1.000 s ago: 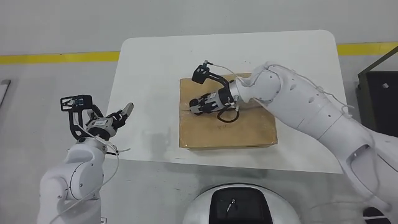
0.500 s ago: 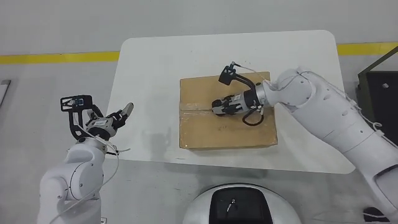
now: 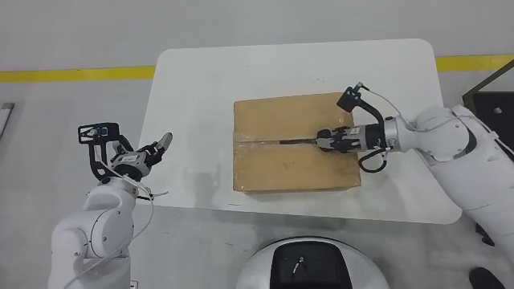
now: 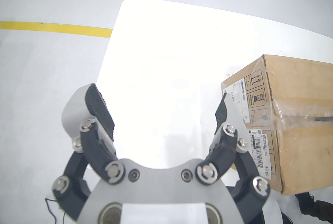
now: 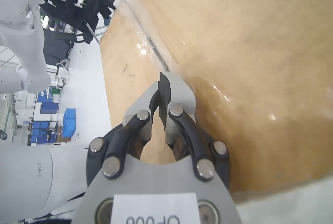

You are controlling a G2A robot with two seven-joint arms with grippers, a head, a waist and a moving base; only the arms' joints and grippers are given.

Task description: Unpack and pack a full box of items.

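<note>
A closed cardboard box (image 3: 277, 116) lies on the white table (image 3: 193, 88), right of centre. A clear tape seam (image 3: 265, 140) runs along its top, with a dark slit in it. My right gripper (image 3: 322, 139) is shut, its tips resting on the seam near the box's right end. In the right wrist view the pressed-together fingertips (image 5: 162, 79) touch the glossy tape (image 5: 145, 35) on the box top (image 5: 234, 14). My left gripper (image 3: 163, 143) hangs open beyond the table's left edge, holding nothing. In its wrist view, the gripper (image 4: 158, 97) faces bare table, with the box's labelled end (image 4: 299, 84) off to the right.
Bare table surface stretches left of and behind the box. A yellow floor line (image 3: 76, 73) runs behind the table. A dark cabinet (image 3: 488, 120) stands off the table's right side.
My right gripper has slid rightward along the tape seam from the box's left-middle to near its right end, leaving a dark slit behind it. The left arm has not moved.
</note>
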